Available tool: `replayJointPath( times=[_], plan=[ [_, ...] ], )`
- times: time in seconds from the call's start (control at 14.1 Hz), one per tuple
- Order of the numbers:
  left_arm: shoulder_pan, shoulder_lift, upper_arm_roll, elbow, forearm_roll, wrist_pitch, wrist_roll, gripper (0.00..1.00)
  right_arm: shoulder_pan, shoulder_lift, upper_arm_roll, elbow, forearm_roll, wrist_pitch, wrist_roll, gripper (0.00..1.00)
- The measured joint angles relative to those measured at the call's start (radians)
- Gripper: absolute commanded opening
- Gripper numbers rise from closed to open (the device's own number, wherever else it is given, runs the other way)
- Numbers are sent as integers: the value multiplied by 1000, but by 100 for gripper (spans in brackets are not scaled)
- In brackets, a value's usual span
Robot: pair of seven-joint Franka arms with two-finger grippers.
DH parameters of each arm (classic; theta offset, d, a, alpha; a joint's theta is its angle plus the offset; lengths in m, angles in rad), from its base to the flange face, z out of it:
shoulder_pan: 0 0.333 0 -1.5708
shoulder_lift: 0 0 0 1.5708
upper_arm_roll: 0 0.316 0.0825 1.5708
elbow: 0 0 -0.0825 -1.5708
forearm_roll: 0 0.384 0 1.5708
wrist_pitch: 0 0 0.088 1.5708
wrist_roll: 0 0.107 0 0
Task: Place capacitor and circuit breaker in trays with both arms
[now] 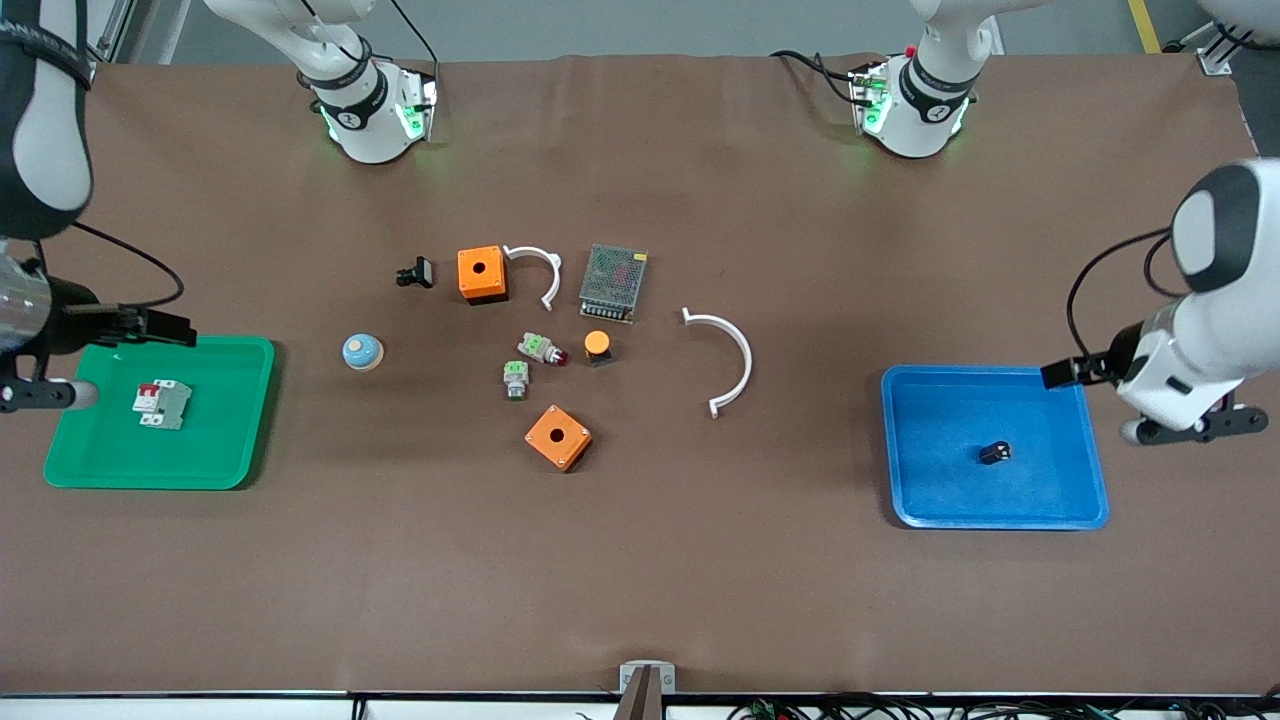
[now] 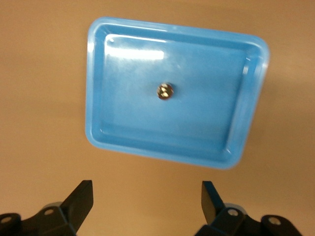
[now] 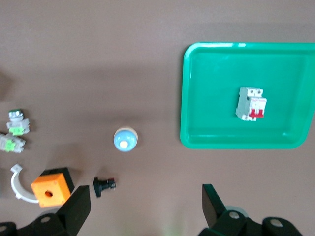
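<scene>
Brown surface [image 1: 640,560]: you've got capacitor [image 1: 995,452] in blue tray [image 1: 1095,500], circuit breaker [image 1: 163,404] in green tray [image 1: 250,440]. Left end effector [image 2: 147,201] and right end effector [image 3: 146,204] both spread wide, empty, raised over the surface at each tray's 12 o'clock edge.

Brown table [image 1: 640,560]; one green tray [image 1: 240,420], one blue tray [image 1: 1090,480]. The circuit breaker [image 1: 163,404] is light grey with red levers, the capacitor [image 1: 995,452] black. Two orange boxes [image 1: 481,274] sit mid-table.

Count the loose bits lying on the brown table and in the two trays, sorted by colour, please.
Orange boxes: 2
White curved pieces: 2
Grey push-buttons with green: 2
Black items, capacitor and bracket: 2
Grey circuit breaker: 1
Grey mesh box: 1
Orange-capped button: 1
Blue dome: 1
Total: 12
</scene>
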Motion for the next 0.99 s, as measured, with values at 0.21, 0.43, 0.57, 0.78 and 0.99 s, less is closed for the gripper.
replayJointPath(
  times=[0.21,0.43,0.57,0.78,0.99],
  plan=[
    [2,-106,0,-5,-41,-74,32,99,0,-5,-1,60,0,-52,0,100],
    [8,-181,5,-7,-104,-102,37,99,0,-5,-1,95,0,-71,0,100],
    [26,-205,7,-4,-122,-111,43,99,0,-5,0,131,0,-89,0,100],
    [41,-211,8,56,-127,-179,77,99,0,-5,-1,165,0,-99,0,100],
    [39,-213,3,127,-127,-210,78,99,0,-5,-2,170,0,-118,0,100]
  ],
)
